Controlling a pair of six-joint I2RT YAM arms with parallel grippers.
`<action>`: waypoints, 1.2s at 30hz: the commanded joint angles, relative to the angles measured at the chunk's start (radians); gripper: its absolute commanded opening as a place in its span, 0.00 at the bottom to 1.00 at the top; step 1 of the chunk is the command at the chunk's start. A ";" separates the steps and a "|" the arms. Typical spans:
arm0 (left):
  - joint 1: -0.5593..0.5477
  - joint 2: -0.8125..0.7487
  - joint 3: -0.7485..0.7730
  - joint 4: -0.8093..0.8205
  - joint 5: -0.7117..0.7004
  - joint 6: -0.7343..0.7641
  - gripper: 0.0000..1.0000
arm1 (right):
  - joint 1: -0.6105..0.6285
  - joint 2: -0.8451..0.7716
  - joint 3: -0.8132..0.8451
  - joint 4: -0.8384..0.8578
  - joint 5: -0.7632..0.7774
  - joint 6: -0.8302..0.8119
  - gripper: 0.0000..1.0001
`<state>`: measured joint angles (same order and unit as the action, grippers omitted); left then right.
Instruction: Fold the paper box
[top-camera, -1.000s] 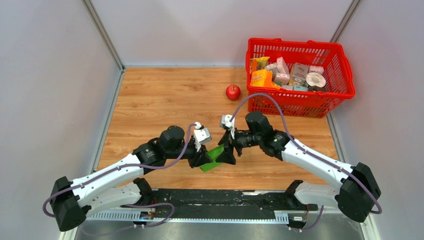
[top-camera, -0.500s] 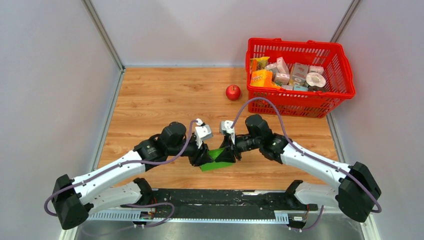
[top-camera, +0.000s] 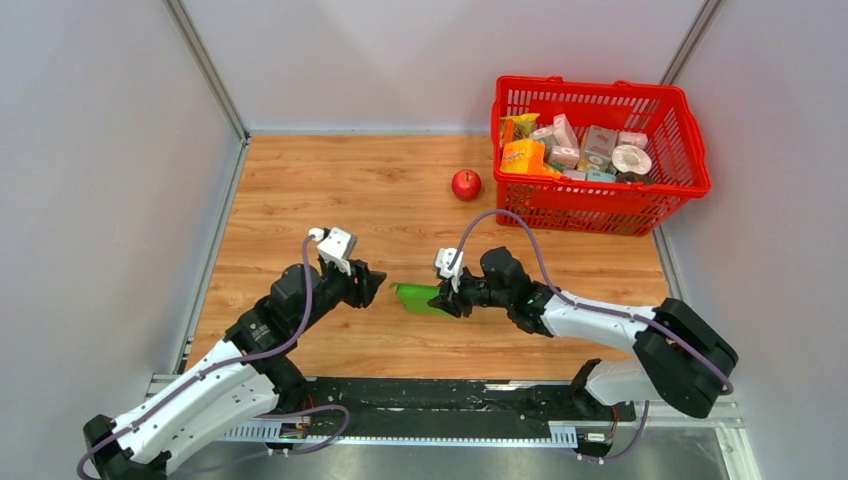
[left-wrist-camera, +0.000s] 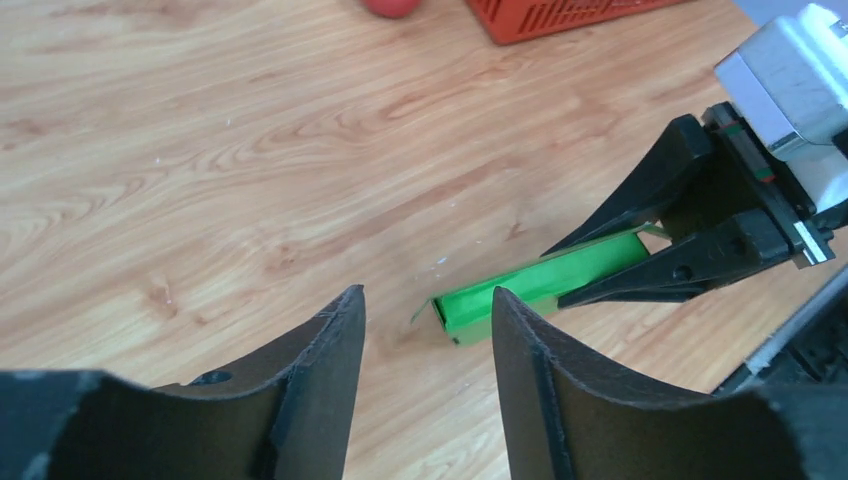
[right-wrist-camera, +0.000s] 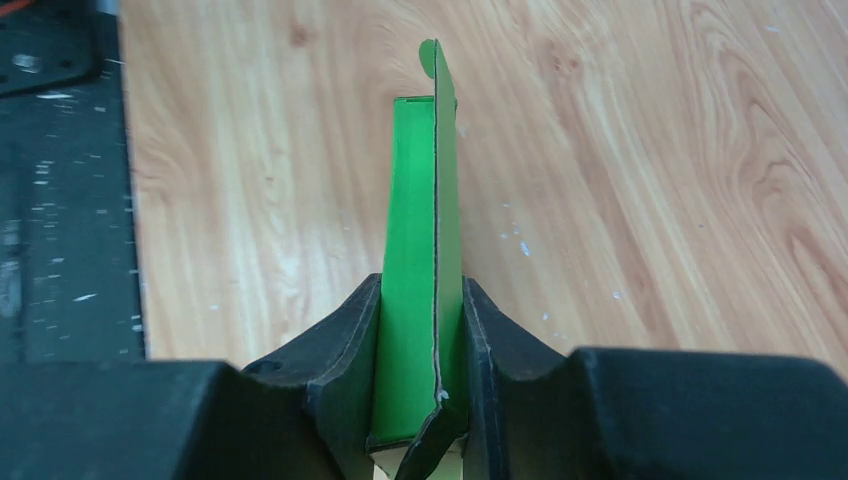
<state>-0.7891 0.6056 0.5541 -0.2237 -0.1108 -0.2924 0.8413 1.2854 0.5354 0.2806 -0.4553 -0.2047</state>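
Note:
The bright green paper box (top-camera: 417, 298) lies low over the wooden table near the front middle, pressed into a narrow folded shape. My right gripper (top-camera: 447, 298) is shut on its right end; in the right wrist view the green box (right-wrist-camera: 420, 240) stands between both fingers and juts forward, a rounded tab at its far tip. My left gripper (top-camera: 375, 283) is open, a short way left of the box and not touching it. In the left wrist view the box (left-wrist-camera: 540, 285) shows beyond my open left gripper (left-wrist-camera: 425, 300), nothing between the fingers.
A red apple (top-camera: 466, 184) sits on the table behind the arms. A red basket (top-camera: 600, 205) with several printed packages stands at the back right. Grey walls close the table on both sides, and a black rail (top-camera: 430, 400) runs along the near edge.
My left gripper let go of the box, opened and pulled back to the left. My right gripper closed on the box and lowered it toward the table.

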 joint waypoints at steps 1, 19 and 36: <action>0.040 -0.012 -0.097 0.096 -0.024 -0.036 0.57 | 0.004 0.067 0.014 0.161 0.098 -0.081 0.12; 0.102 0.310 -0.097 0.300 0.201 0.145 0.53 | -0.039 0.124 -0.046 0.210 0.033 -0.081 0.17; 0.111 0.433 -0.023 0.294 0.174 0.226 0.42 | -0.041 0.143 -0.037 0.226 0.018 -0.071 0.15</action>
<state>-0.6846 1.0336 0.4824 0.0387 0.0551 -0.1020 0.8036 1.4105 0.5037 0.4732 -0.4290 -0.2775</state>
